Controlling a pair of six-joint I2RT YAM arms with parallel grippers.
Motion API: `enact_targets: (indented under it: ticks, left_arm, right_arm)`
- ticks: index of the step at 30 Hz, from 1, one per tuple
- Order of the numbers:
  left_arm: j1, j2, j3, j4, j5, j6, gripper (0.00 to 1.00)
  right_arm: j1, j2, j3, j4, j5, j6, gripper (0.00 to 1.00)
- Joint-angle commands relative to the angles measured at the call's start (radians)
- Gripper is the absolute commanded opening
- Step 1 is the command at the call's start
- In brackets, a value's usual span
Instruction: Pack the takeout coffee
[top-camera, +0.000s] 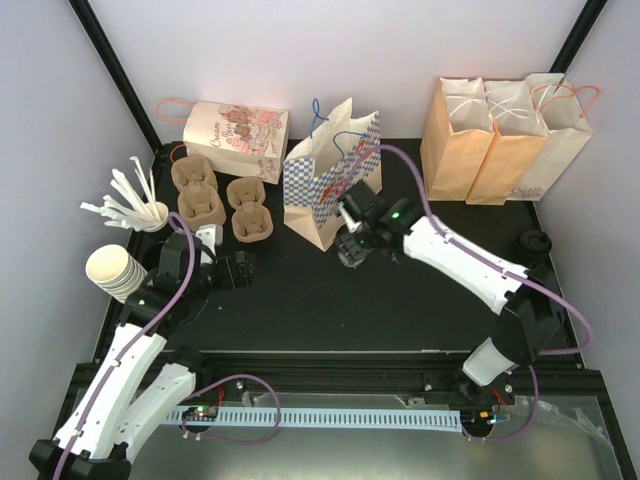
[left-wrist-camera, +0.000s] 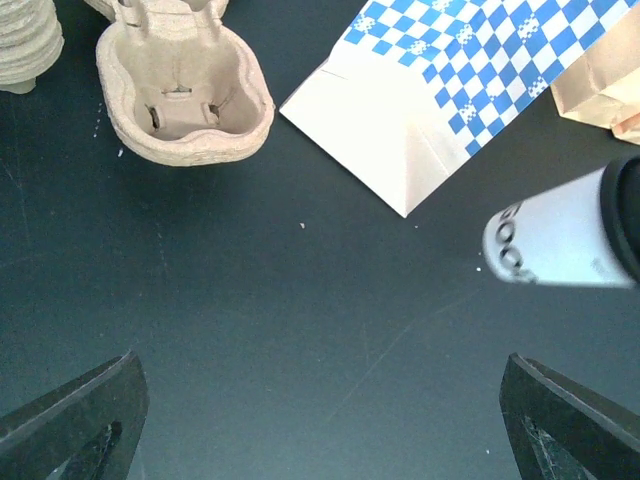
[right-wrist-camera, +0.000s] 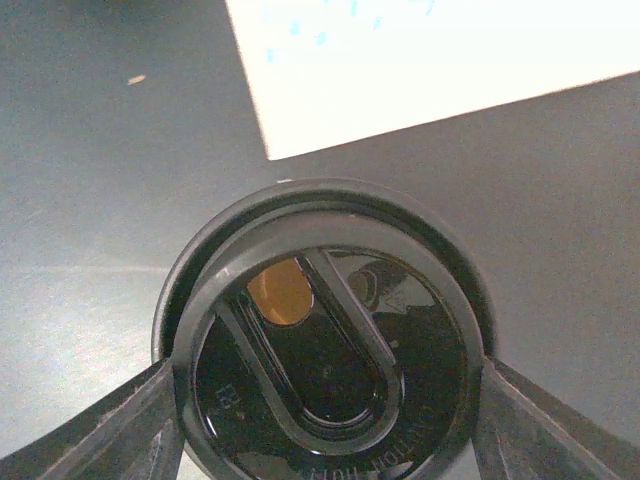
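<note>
While the left end effector (top-camera: 243, 270) hovers with its fingers spread apart over the dark surface (top-camera: 300, 300) near 1 pulp carrier (left-wrist-camera: 185, 95), the right end effector (top-camera: 352, 255) clamps the lidded coffee cup (right-wrist-camera: 325, 340) beside the blue checkered bag (top-camera: 330, 185).

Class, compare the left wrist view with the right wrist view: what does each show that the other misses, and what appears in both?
Only the left wrist view shows a brown pulp cup carrier, the cup's printed white side and the checked bag's blue pattern. Only the right wrist view shows the cup's black lid from above, with its sip opening, between the right gripper fingers. Both show the dark tabletop and the bag's white base.
</note>
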Motion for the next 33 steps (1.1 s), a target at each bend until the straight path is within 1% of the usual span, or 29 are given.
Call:
enact_targets:
  ticks: [1, 4, 8, 12, 18, 19, 22, 23, 24, 28, 31, 33]
  left_arm:
    - [0.008, -0.022, -0.01, 0.016, 0.019, 0.012, 0.99]
    - [0.008, -0.035, -0.027, 0.039, 0.034, -0.003, 0.99]
    - [0.008, -0.032, -0.03, 0.054, 0.065, -0.012, 0.99]
    - [0.008, -0.034, -0.026, 0.048, 0.073, -0.011, 0.99]
    - [0.008, -0.029, -0.026, 0.049, 0.07, -0.008, 0.99]
    - [0.008, -0.027, -0.025, 0.048, 0.071, -0.007, 0.99]
    - [0.008, -0.023, -0.019, 0.044, 0.056, -0.007, 0.99]
    - [0.008, -0.02, -0.011, 0.035, 0.042, -0.007, 0.99]
    - [0.008, -0.013, -0.001, 0.026, 0.022, -0.008, 0.99]
    - [0.008, 0.036, 0.076, -0.039, -0.084, 0.001, 0.99]
    - [0.009, 0.081, 0.153, -0.119, -0.246, -0.008, 0.99]
    - [0.019, 0.101, 0.183, -0.143, -0.308, 0.007, 0.99]
  right_arm:
    - [-0.16, -0.044, -0.033, 0.034, 0.014, -0.035, 0.71]
    - [-0.264, -0.009, 0.001, 0.048, -0.034, -0.026, 0.7]
    - [-0.33, 0.069, 0.037, 0.074, -0.049, -0.019, 0.69]
    - [-0.356, 0.136, 0.057, 0.086, -0.055, -0.018, 0.7]
    - [-0.36, 0.171, 0.052, 0.099, -0.049, -0.017, 0.71]
    - [-0.36, 0.172, 0.05, 0.1, -0.047, -0.017, 0.75]
    - [-0.36, 0.162, 0.06, 0.088, -0.037, -0.018, 0.95]
    - [-0.36, 0.151, 0.068, 0.078, -0.029, -0.018, 0.98]
    - [-0.36, 0.138, 0.074, 0.073, -0.026, -0.02, 1.0]
    - [-0.36, 0.069, 0.113, 0.033, -0.023, -0.024, 1.0]
    - [-0.359, 0.002, 0.107, 0.024, -0.027, -0.017, 1.0]
    - [-0.357, -0.052, 0.081, 0.03, -0.043, -0.007, 1.0]
